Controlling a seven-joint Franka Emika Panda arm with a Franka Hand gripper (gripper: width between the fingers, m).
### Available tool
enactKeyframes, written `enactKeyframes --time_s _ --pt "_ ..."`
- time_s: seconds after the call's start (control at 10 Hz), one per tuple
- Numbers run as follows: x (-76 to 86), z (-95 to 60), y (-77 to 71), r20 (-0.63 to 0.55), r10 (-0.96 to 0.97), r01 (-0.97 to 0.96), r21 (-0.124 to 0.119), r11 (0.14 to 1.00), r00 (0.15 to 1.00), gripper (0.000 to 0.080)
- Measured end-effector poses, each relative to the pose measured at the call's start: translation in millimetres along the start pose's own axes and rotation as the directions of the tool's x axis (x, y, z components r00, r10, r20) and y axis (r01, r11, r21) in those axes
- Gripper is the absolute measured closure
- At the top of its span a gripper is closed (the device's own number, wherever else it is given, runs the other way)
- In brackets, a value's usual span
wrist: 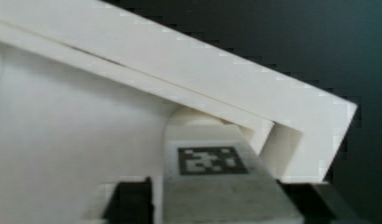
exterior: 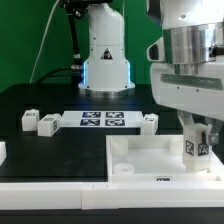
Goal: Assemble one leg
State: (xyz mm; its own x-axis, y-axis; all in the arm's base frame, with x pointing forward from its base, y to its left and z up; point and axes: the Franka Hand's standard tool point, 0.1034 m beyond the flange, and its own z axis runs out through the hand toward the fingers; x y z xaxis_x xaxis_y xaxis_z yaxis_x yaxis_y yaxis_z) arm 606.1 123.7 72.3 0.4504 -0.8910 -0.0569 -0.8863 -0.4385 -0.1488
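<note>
The task looks roughly midway. The hand (exterior: pixel 199 140) is opening its fingers around the leg, which stands upright at the near corner of the big white square top (exterior: pixel 140 160), on the exterior view's right. Fetching and carrying therefore seem done. What is left, by my reading, is seating the leg firmly in the corner. Three spare legs (exterior: pixel 47 125) lie loose on the dark counter (exterior: pixel 60 150) around the marker board (exterior: pixel 103 120) and are not part of this step. The exterior view gives the layout — the arm, the top and the spare parts — but it leaves unclear how the leg's lower end meets the top. The wrist view fills that gap. The tagged leg (wrist: pixel 209 160) stands tucked just inside the raised corner wall of the top (wrist: pixel 303 125), touching it or very nearly — though whether it has gone fully into a socket cannot be told from either view.
</note>
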Motion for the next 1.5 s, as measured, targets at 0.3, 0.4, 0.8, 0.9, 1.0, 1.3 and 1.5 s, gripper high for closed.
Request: enactKeyframes --time_s 0.3,0.4,0.8,0.9,1.0,1.3,1.5 --pt "-0.5 -0.1 -0.4 -0.001 -0.200 0.200 0.000 0.980 0.980 0.0171" --pt "0.0 0.2 -1.4 -0.006 -0.344 0.344 0.004 0.939 0.939 0.0171" --pt "7.2 1.1 -1.3 0.022 -0.766 0.766 -0.012 0.642 0.642 0.0150" --pt "7.6 1.1 -1.3 0.023 -0.825 0.825 -0.010 0.565 0.565 0.0150" --pt "6.9 1.0 -1.8 0.022 -0.859 0.860 -0.009 0.511 0.511 0.0150" --pt "6.5 -0.1 -2.7 0.026 -0.968 0.968 -0.026 0.249 0.250 0.0150" --pt "7.6 0.0 -2.3 0.027 -0.976 0.977 -0.025 0.214 0.214 0.0150"
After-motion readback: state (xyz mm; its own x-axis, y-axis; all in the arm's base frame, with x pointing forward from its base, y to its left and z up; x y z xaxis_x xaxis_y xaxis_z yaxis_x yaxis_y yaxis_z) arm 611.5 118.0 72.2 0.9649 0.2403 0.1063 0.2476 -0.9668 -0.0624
